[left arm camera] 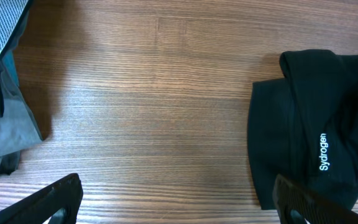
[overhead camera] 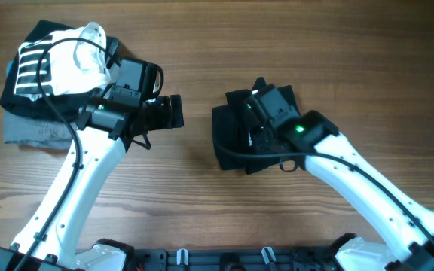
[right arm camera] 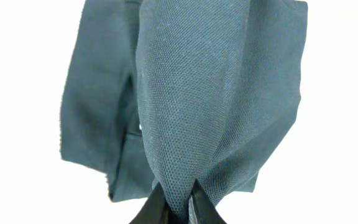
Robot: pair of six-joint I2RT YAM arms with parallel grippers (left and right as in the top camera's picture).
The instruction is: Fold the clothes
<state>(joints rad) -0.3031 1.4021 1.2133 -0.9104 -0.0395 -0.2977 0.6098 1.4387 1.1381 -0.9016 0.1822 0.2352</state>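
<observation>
Right fingers (right arm camera: 166,208) clenched on black T-shirt (right arm camera: 197,93) fold, tips buried; left fingers (left arm camera: 55,198) spread wide, empty, partly cut off.

Striped garment (overhead camera: 30,66) lies atop grey garment (overhead camera: 38,132).

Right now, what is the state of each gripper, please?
The left gripper: open, holding nothing.
The right gripper: shut on the black T-shirt.

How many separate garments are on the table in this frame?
3. A black T-shirt lies bunched right of centre. A white garment with black stripes sits at the upper left, on top of a grey folded garment. More may be hidden beneath.
</observation>
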